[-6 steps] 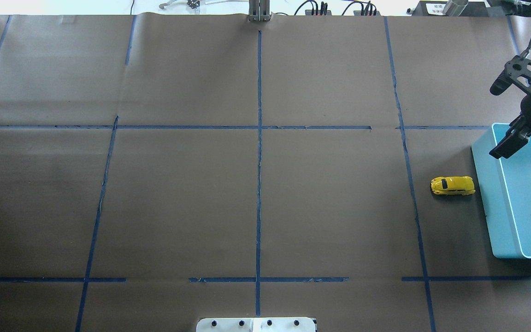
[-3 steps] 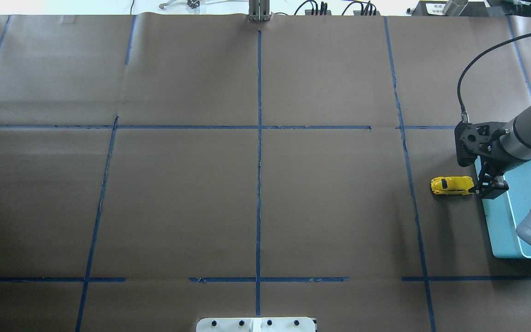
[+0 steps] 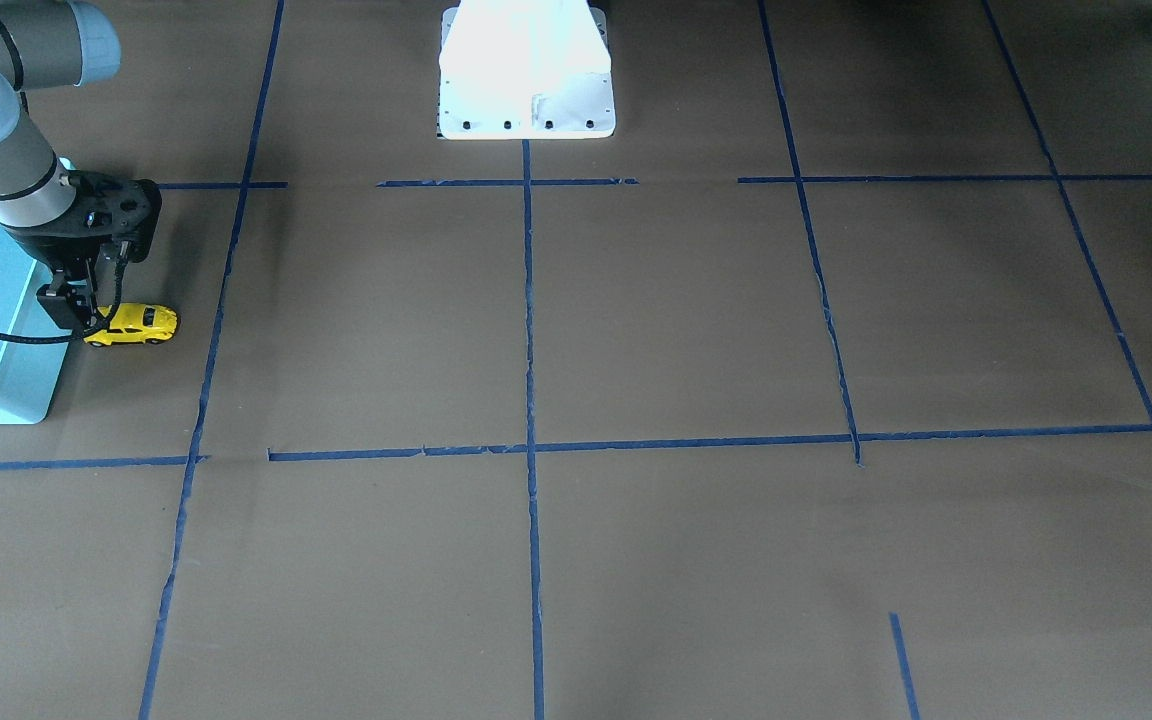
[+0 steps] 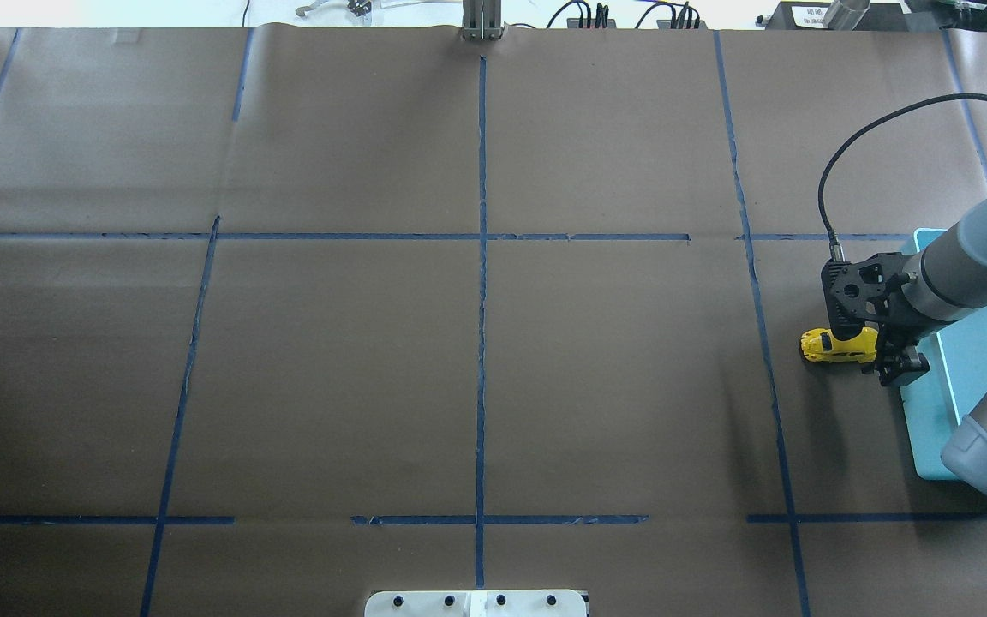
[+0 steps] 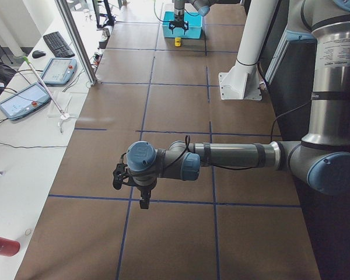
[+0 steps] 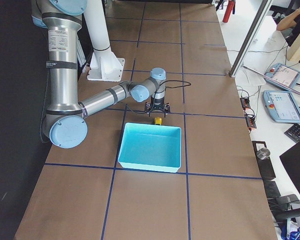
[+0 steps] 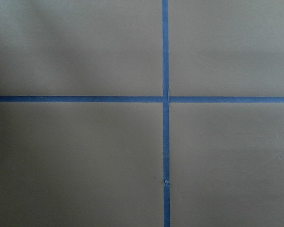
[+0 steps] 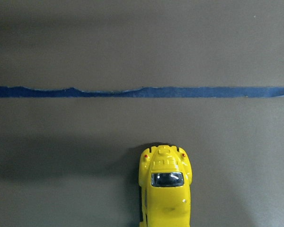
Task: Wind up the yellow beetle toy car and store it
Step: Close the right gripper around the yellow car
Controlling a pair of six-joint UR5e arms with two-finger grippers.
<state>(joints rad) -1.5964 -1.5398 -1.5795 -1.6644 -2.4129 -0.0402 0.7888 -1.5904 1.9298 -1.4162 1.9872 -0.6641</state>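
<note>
Right arm has swung off the turquoise bin point(image 4: 922, 428) and dropped low: the right end effector point(image 4: 883, 350) now sits at the bin-side end of the yellow beetle toy car point(image 4: 832, 345), where a second ago it hung over the bin. The car itself hasn't budged. It's on its wheels on the brown surface point(image 4: 331, 360), just beside the bin, nose pointing toward it, tail toward a blue tape line point(image 8: 132, 91).

Fingers look spread, one showing on the near side of the car in the overhead view, the other hidden under the wrist. No pinch that I can see yet. The wrist camera looks straight down the car's roof, so the line-up along its length looks good.

Now, doing this step well: close across the body's flanks, low enough to catch the sides above the wheels, and squarely, because a rounded, glossy shell like this will probably squirt out of an off-centre squeeze. My read is that winding means dragging it backward with the wheels pressed to the surface, so keep a light downward load and pull straight along the car's axis. The bin wall is close in front, so the room for that looks fine.

Left end effector point(image 5: 130, 185) hovers far down the surface, well apart; open or closed, I can't tell.
</note>
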